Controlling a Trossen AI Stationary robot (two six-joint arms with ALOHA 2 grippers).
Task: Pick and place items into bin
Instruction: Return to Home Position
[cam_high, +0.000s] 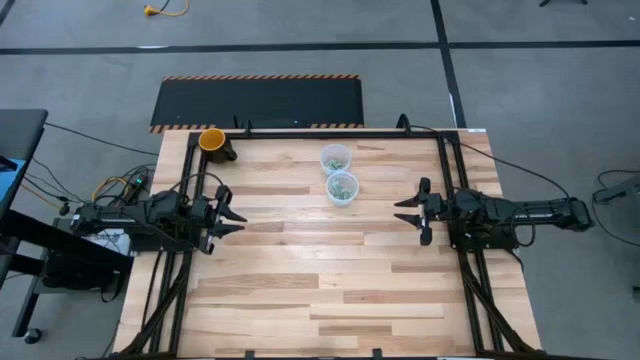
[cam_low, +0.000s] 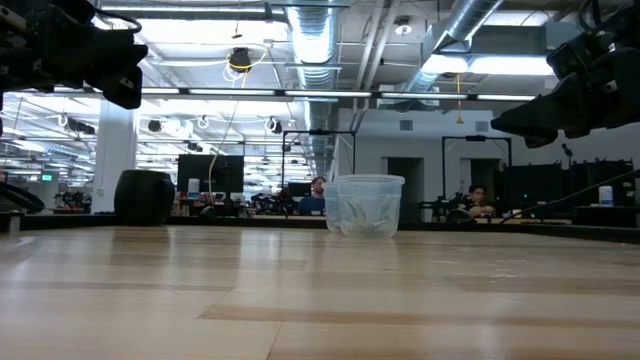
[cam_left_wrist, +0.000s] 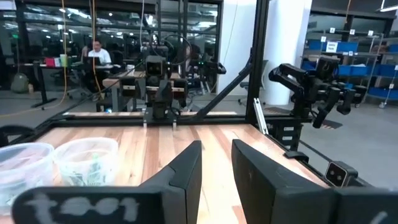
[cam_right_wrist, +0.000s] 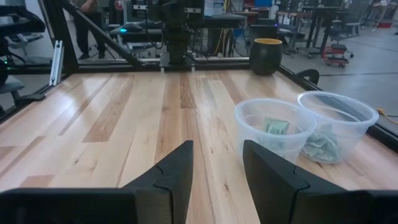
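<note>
My left gripper (cam_high: 231, 216) and right gripper (cam_high: 405, 211) both parted and empty, facing each other, clear bins (cam_high: 342, 188) between them, nearer the right (green packets (cam_right_wrist: 277, 127) inside)

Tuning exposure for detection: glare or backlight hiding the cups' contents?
High view: even light, green packets show in a cup. Low view: bright ceiling lights behind, contents faint. Right wrist view: mild sheen on table, packets readable.

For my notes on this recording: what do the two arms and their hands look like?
The left arm and right arm are matte black, built of blocky jointed segments, with thin black cables trailing from their rear ends. The left hand and right hand each have two flat, wedge-shaped black fingers. The left hand's body carries blurred white lettering, unreadable.
</note>
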